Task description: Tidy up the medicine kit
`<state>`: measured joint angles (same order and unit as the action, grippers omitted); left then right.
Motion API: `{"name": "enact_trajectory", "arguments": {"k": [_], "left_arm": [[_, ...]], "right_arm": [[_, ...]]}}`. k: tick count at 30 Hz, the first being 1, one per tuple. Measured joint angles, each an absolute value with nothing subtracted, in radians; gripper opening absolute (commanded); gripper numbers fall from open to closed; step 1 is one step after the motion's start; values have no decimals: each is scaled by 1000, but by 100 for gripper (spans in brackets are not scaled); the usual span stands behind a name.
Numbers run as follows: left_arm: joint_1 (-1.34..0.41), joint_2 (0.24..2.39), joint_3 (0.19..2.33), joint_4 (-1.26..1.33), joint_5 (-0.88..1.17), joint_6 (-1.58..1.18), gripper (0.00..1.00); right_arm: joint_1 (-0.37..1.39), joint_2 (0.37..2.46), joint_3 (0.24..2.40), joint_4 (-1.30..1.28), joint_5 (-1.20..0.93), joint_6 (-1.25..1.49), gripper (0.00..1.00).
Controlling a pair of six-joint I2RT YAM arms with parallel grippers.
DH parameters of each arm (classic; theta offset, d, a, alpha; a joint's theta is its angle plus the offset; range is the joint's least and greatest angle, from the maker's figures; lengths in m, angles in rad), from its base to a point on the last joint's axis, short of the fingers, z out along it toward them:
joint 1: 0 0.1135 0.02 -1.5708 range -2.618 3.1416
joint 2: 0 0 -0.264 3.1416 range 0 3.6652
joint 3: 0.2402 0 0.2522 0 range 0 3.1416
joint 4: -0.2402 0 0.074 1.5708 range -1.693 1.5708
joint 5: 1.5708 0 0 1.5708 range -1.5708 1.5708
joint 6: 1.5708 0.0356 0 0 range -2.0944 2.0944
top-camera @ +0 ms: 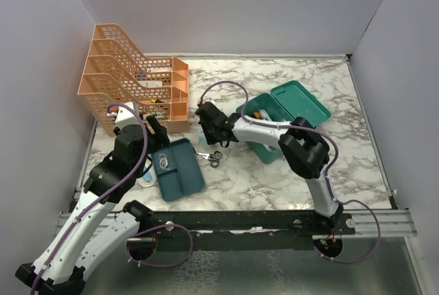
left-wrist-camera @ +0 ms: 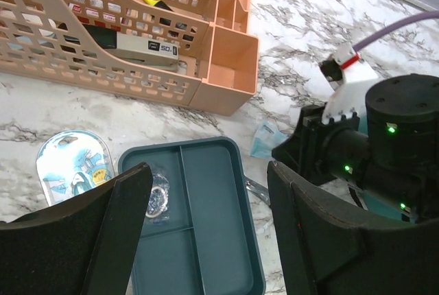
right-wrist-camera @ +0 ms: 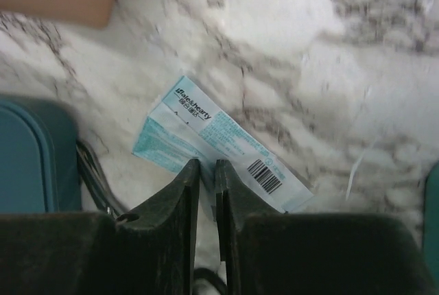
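Plainly the job is only partway. Nearest, the left fingers (top-camera: 158,132) hang spread wide above the divided tray (left-wrist-camera: 212,226), holding nothing. Beyond, the right fingers (right-wrist-camera: 195,185) are drawn almost together over a pale blue packet (right-wrist-camera: 219,140) lying flat; whether they grip it I cannot tell. Scissors (top-camera: 209,158) and an oval pack (left-wrist-camera: 74,164) lie loose. The medicine kit (top-camera: 274,149) stands open at right, some items inside. The worktop (top-camera: 274,185) is grey-veined white marble, with an orange mesh rack (top-camera: 130,82) behind it and plain lilac walls.

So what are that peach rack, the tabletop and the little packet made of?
Peach rack: likely moulded plastic, matte, with even mesh holes. Tabletop: marble look with grey veins; real stone or printed laminate, can't tell. Packet: thin paper or film, printed with a barcode.
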<state>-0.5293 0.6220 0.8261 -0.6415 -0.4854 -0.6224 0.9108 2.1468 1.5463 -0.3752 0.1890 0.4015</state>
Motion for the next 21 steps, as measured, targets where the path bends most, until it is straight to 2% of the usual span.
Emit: {"name": "enact_trajectory", "arguments": {"k": [2,7,10,17,21], "left_arm": [[-529,624,822,-637,-485,-622,71],[-529,636,820,-631,-485,-622,71],[-529,644,820,-624,-482,-622,71],[-529,647,820,-617,-474,-622,71],[-529,647,818,-614,-467,-623,71]], "right_arm": [[913,2106,1499,-401,177,477,15],[925,2025,1408,-460,131,610,27],[928,2020,1419,-484,128,624,31],[929,2012,1493,-500,165,479,31],[928,1993,1466,-488,155,329,43]]}}
